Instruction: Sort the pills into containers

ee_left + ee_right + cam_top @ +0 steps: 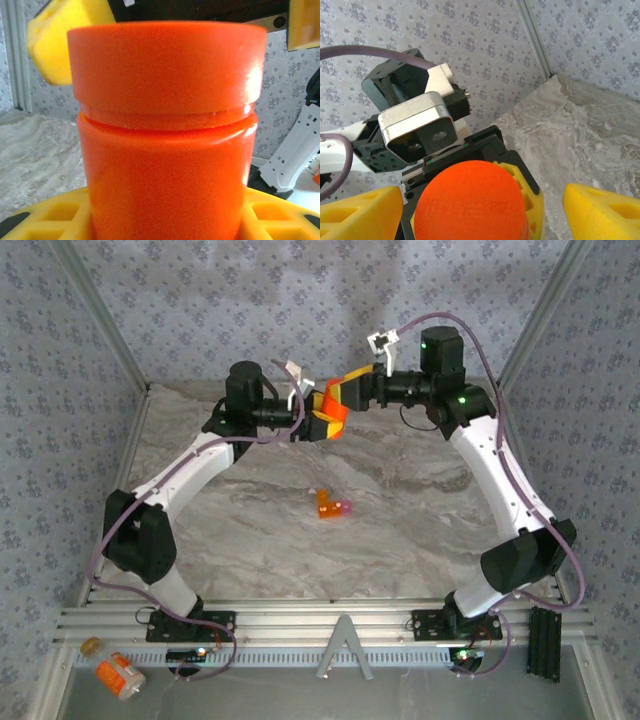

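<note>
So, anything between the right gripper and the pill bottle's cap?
Nothing visible. The right gripper is open, its fingers flanking the orange cap with nothing in between. The left gripper holds the pill bottle by its body.

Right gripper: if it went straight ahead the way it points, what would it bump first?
Probably the orange cap of the pill bottle, which the left gripper holds right in front of it. The right gripper has its fingers open on either side of that cap.
</note>
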You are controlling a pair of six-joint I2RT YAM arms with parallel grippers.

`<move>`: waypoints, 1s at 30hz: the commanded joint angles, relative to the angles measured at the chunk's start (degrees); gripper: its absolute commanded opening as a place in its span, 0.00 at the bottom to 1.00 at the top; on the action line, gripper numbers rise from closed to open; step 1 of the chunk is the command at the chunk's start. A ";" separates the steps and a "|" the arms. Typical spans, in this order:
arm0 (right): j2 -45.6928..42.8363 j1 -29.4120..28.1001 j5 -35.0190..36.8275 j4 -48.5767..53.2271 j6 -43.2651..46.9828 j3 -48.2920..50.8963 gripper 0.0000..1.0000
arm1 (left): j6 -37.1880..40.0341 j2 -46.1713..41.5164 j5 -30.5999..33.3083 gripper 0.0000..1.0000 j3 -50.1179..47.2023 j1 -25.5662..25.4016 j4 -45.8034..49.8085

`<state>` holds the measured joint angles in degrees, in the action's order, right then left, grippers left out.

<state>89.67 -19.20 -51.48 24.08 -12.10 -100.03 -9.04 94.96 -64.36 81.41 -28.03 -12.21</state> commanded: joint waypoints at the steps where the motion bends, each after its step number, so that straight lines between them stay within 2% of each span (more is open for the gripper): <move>1: 0.42 -0.34 -1.62 2.16 1.73 -1.93 0.83 | 1.03 0.15 -3.59 0.00 2.00 -0.10 0.93; 5: 0.46 -0.63 -1.71 2.29 1.80 -1.74 0.76 | 1.30 0.15 -3.52 0.00 2.00 -0.18 1.22; 13: 0.08 -1.95 -1.98 1.35 1.21 0.14 0.48 | 1.30 0.40 -2.10 0.00 2.31 -0.31 1.05; 18: -1.14 -3.51 1.88 -3.17 -1.85 4.65 0.38 | 0.73 -0.27 1.96 0.00 1.26 -0.73 -1.15; 20: -1.55 -4.27 3.64 -5.45 -3.62 6.74 0.36 | 0.88 -0.57 4.99 0.00 0.75 -1.09 -1.59; 24: -2.59 -7.11 14.61 -7.32 -5.94 10.20 0.35 | 3.40 -2.40 14.16 0.00 -1.52 -2.85 -2.71; 30: -1.80 -10.04 28.27 -14.53 -14.25 16.60 0.35 | 10.40 -4.73 29.88 0.00 -5.28 -9.13 -4.43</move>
<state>86.54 -25.54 -28.64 11.99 -18.90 -86.56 -5.10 93.78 -42.57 75.26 -31.62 -9.78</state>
